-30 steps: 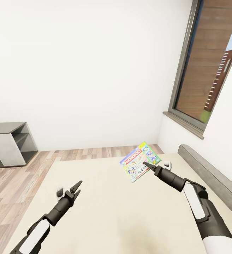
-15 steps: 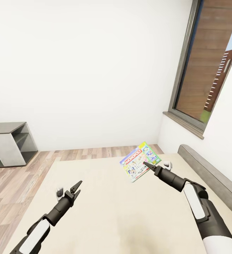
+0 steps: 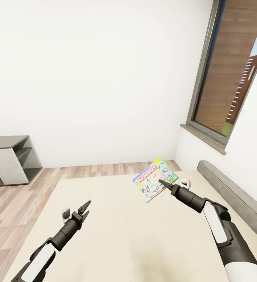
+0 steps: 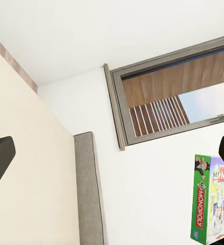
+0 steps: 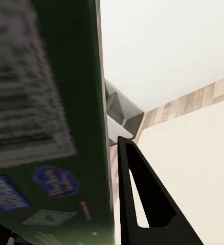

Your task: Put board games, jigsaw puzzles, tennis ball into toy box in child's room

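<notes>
A white-green MONOPOLY board game [image 3: 150, 180] is tilted up off the beige bed [image 3: 116, 227], and my right gripper [image 3: 162, 182] is shut on its near edge. In the right wrist view the box's dark green side [image 5: 66, 127] lies against one black finger [image 5: 142, 199]. In the left wrist view the same box [image 4: 212, 202] hangs upright before the white wall. My left gripper [image 3: 84, 207] hovers low over the left part of the mattress, open and holding nothing, well apart from the box. The toy box is out of view.
The grey headboard [image 3: 232, 194] runs along the bed's right side under a tall dark-framed window [image 3: 232, 78]. A low grey shelf unit [image 3: 11, 158] stands at the left on the wood-plank floor [image 3: 22, 196]. A white wall closes the far side.
</notes>
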Controlling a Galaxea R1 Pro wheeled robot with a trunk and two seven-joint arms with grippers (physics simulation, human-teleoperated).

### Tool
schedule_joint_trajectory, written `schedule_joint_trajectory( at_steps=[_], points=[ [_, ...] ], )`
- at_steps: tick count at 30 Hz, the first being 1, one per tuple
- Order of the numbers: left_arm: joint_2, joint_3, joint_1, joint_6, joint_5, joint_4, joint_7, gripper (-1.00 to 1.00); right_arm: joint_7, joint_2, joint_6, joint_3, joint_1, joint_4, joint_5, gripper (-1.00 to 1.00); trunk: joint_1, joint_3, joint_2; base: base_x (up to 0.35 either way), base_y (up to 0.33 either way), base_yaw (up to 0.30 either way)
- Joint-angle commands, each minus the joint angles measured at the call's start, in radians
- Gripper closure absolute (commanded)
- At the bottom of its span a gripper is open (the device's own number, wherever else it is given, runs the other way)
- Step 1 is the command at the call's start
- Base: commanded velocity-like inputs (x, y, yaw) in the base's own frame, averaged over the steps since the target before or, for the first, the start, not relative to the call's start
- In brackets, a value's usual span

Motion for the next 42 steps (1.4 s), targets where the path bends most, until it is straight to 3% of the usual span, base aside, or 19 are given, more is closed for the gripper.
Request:
schedule_joint_trajectory(
  at_steps=[1, 42],
  points=[
    [0.001, -0.002, -0.001, 0.008, 0.011, 0.0, -0.002, -1.0, 0.003, 0.0, 0.007, -0.001, -0.001, 0.0, -0.005, 1.0, 0.001, -0.002, -0.002, 0.0, 0.0, 0.0],
    [0.012, 0.002, 0.005, 0.008, 0.004, -0.007, -0.013, -1.0, 0.001, -0.008, 0.013, 0.005, 0.045, -0.034, -0.008, 1.0, 0.001, -0.002, -0.002, 0.0, 0.0, 0.055]
  ],
)
